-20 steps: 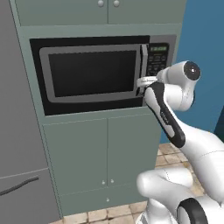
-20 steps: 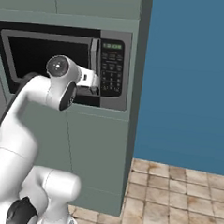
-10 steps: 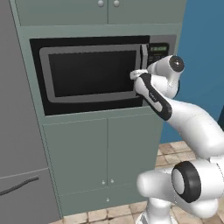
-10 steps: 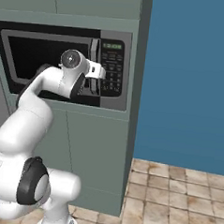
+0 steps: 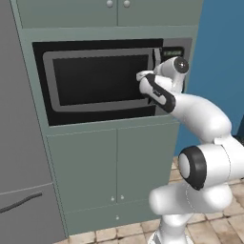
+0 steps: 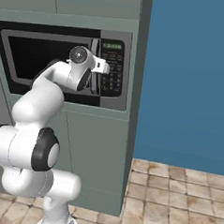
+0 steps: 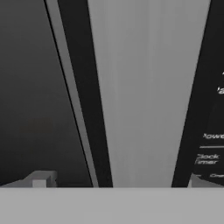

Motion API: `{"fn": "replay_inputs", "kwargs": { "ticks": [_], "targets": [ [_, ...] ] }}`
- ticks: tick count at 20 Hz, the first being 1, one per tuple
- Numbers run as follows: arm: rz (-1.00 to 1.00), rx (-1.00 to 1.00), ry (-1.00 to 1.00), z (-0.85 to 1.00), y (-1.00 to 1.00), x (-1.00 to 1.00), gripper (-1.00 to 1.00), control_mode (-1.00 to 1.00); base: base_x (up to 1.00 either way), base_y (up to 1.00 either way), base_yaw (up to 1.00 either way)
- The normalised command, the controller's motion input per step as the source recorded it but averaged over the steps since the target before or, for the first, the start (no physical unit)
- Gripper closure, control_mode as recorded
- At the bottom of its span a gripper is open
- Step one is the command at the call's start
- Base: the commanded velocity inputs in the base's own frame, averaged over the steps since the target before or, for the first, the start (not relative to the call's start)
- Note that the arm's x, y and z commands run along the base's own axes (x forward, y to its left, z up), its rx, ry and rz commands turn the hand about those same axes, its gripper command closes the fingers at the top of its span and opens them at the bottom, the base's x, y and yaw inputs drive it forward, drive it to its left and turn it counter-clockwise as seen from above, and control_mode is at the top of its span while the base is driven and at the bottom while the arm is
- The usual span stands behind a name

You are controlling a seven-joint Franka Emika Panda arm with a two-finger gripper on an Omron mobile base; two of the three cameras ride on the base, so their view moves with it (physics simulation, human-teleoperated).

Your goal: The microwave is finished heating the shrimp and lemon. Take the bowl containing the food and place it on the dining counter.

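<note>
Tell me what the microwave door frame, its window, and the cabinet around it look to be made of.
Microwave door frame: looks like brushed metal or grey plastic; flat grey, faint vertical streaks on the handle in the hand view. Window: probably dark tinted glass; glossy, near black, interior hidden. Cabinet: seemingly painted wood or laminate; even matte grey-green panels with small round knobs. Everything is rendered, so these are guesses.

The left base view looks forward from behind the arm's left side, squarely at the microwave (image 5: 100,81) built into the grey-green cabinet wall (image 5: 114,167), with the arm rising at lower right. The right base view faces that same microwave (image 6: 65,64) from the other side, taking in the blue wall (image 6: 191,81) and tiled floor (image 6: 174,202) too. The hand view sits very close to the microwave door, its handle (image 7: 144,92) running top to bottom beside the keypad (image 7: 212,148).
</note>
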Motion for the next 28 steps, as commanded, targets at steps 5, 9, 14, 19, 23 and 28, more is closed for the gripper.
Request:
{"fn": "replay_inputs", "kwargs": {
  "ticks": [5, 9, 14, 19, 23, 28],
  "targets": [
    [0.0, -0.01, 0.0, -0.06, 0.0, 0.7, -1.0, -1.0, 0.0, 0.0, 0.0],
    [0.01, 0.0, 0.0, -0.02, -0.01, 0.42, 1.0, -1.0, 0.0, 0.0, 0.0],
    [0.01, 0.0, 0.0, 0.0, -0.01, 0.0, 1.0, -1.0, 0.0, 0.0, 0.0],
    [0.0, 0.0, 0.0, 0.0, 0.0, 0.0, 1.0, -1.0, 0.0, 0.0, 0.0],
    [0.0, 0.0, 0.0, 0.0, 0.0, 0.0, 1.0, -1.0, 0.0, 0.0, 0.0],
    [0.0, 0.0, 0.0, 0.01, 0.0, -0.25, 1.0, -1.0, 0.0, 0.0, 0.0]
  ]
}}
